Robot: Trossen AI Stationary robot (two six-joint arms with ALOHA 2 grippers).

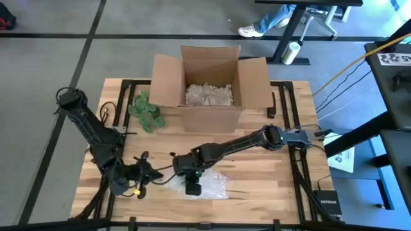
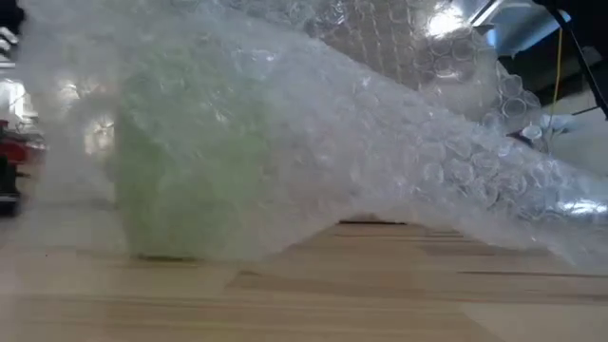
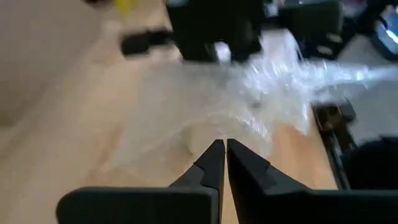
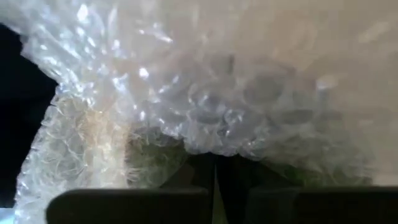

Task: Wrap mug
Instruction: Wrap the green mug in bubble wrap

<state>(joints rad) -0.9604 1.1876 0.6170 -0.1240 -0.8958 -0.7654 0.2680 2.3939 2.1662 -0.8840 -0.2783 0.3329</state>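
Bubble wrap [image 2: 380, 142]: fills your low view, draped over the mug.
Mug [image 2: 190, 180]: only a green blur.
Left gripper [image 3: 224, 155]: pinched closed at the wrap's edge.
Right gripper [image 1: 192, 186]: buried; you can't tell.

So the bubble wrap [image 1: 209, 185] sits right under the right gripper [image 1: 192, 188], draped over the mug [image 2: 180, 180]. Left gripper [image 1: 159, 174] is just beside it, to its left. Cardboard box [image 1: 212, 86] well behind both, plant sprig [image 1: 146, 110] left of that.
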